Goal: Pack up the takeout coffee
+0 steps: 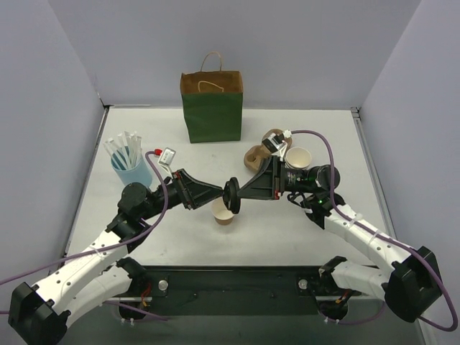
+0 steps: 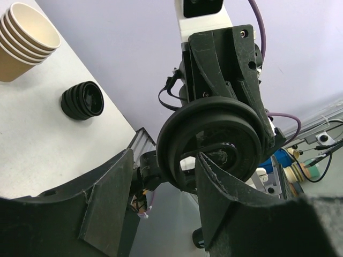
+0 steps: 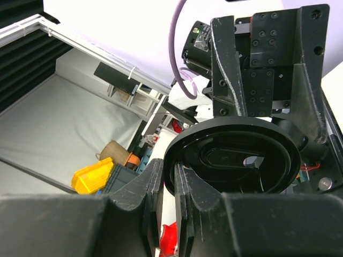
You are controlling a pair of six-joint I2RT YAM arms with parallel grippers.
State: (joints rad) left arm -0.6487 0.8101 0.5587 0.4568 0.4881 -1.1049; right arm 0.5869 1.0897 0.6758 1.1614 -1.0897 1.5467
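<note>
Robotics lab cell.
Plain panel walls point(image 1: 287, 50) enclose the white table point(image 1: 165, 122) at 9, 12 and 3 o'clock; beyond, cluttered shelving point(image 3: 131, 91) and a yellow bin point(image 3: 91, 176).

A green paper bag point(image 1: 212, 108) is stood on the white table point(image 1: 330, 129). Nearer, left of it, a blue cup of sticks point(image 1: 129, 171) is seen. Straight before it is an open paper cup point(image 1: 224, 214), and to the right are stacked cups point(image 1: 298, 158) and possibly brown sleeves point(image 1: 253, 157).

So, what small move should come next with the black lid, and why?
Probably the left tool should close on the black lid, so that the right one can let go. The right tool pinches the lid by the rim, standing on edge, and the cup just below has no lid yet.
</note>
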